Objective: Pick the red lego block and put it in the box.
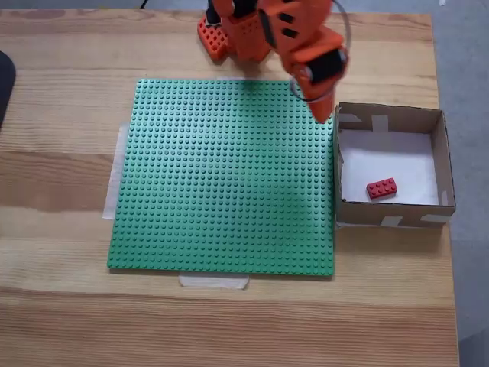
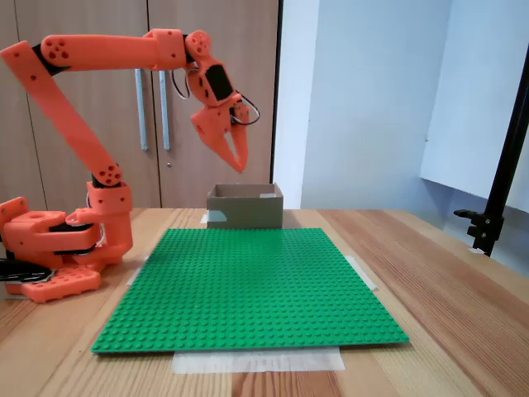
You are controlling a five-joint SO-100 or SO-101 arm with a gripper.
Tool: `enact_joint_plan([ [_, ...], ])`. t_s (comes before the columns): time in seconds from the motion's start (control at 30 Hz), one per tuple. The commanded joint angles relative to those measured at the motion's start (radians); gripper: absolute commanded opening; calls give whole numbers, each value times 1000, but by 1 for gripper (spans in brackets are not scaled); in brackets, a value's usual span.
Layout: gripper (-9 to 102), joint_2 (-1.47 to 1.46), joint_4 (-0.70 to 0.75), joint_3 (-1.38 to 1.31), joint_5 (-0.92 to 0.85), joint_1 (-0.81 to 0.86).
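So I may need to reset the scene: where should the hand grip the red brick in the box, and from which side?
Come straight down from above: the box walls block any side approach. The brick lies flat, studs up, slightly angled, clear of the walls. Close the fingers across its two long sides at mid-length, hand turned to match its tilt.

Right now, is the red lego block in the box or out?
In. The red lego block lies on the white floor inside the box, and the gripper is empty.
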Motion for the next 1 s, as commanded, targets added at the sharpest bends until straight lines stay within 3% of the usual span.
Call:
enact_joint_plan([
  [0.0,-1,123,-34,84,-11,69],
  [0.33,-1,342,-112,364,-17,327],
  [0.97,-1,724,-239,796,-60,515],
])
